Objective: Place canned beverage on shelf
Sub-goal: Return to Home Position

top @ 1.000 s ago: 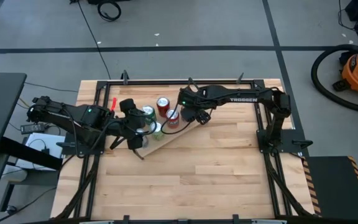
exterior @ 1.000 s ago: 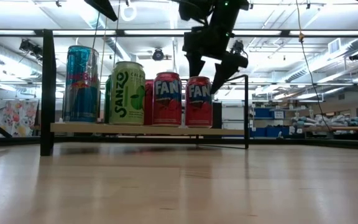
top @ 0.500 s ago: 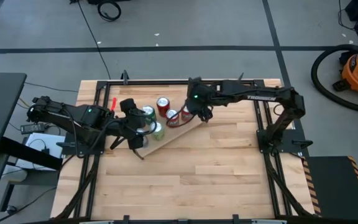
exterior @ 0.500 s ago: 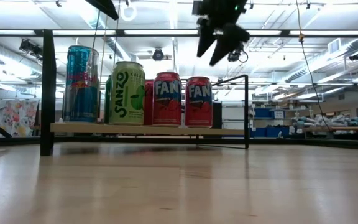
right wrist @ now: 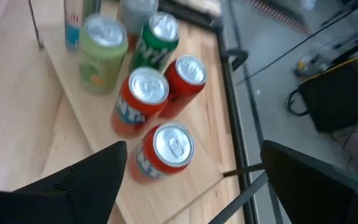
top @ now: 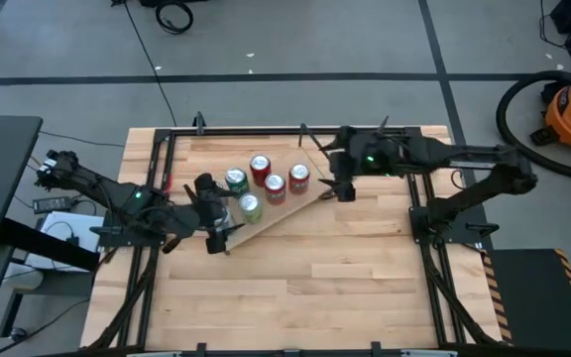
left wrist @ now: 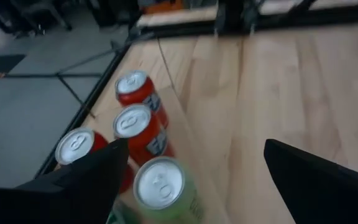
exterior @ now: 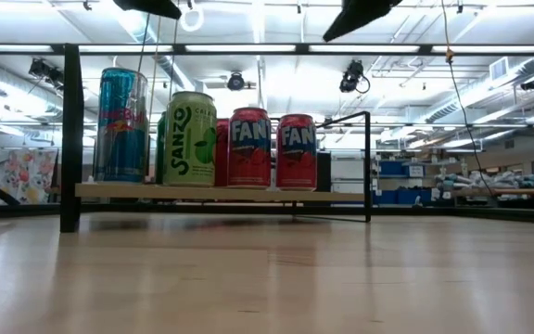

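Several cans stand upright on their bases on the light wood shelf (top: 287, 211): two red Fanta cans (exterior: 296, 151) (exterior: 249, 147), a light green Sanzo can (exterior: 190, 137), a tall blue can (exterior: 121, 125), and a dark green and a red can behind them. My right gripper (top: 333, 188) is open and empty, high above the table, just right of the shelf's right end; its wrist view shows the nearest Fanta can (right wrist: 165, 149) below its fingers. My left gripper (top: 224, 220) is open and empty at the shelf's left end, beside the light green can (left wrist: 160, 183).
The shelf (exterior: 211, 193) rests on black rod brackets (exterior: 369, 167) and lies slantwise across the far middle of the wooden tabletop (top: 315, 288). The table's black frame (top: 424, 198) runs along its edges. Bare wood lies near and to the right of the shelf.
My right gripper has risen from over the rightmost Fanta can and gone toward the table's right edge, staying open. That can stands still on the shelf. My left gripper has shifted a little toward the near edge.
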`<state>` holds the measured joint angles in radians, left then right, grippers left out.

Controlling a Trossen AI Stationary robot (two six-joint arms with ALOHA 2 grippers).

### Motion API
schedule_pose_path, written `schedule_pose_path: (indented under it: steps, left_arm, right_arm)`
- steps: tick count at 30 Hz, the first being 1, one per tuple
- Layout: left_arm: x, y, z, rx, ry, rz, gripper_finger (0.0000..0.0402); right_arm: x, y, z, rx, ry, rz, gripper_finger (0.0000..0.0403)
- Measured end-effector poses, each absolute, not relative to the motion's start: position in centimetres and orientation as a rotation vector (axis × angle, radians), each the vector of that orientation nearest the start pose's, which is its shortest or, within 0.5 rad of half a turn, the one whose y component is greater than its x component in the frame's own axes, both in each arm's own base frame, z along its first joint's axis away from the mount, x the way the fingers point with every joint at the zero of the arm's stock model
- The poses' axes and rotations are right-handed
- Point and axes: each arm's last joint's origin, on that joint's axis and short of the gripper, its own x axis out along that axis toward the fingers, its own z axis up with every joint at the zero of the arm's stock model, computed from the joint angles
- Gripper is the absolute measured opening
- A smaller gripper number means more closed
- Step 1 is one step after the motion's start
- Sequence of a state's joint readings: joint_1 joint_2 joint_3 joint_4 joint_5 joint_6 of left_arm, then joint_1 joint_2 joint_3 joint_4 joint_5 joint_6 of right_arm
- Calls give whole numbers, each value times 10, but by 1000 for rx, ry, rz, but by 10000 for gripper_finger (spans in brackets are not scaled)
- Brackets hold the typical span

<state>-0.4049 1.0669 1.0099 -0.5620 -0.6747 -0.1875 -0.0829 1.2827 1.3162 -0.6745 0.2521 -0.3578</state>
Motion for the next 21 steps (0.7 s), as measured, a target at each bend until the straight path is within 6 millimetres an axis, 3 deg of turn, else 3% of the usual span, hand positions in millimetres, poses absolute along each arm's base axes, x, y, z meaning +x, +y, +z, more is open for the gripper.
schedule_pose_path:
  steps: [12,16,21]
  left_arm:
    - [181,-88,302,26,258,119,386]
    - [172,-99,297,50,196,32,386]
    - [158,-103,277,78,177,-33,386]
  right_arm:
    - [212,-12,349,-176,448,-247,377]
    - [196,-8,341,-104,380,-246,377]
    - [175,-6,324,-22,281,-254,377]
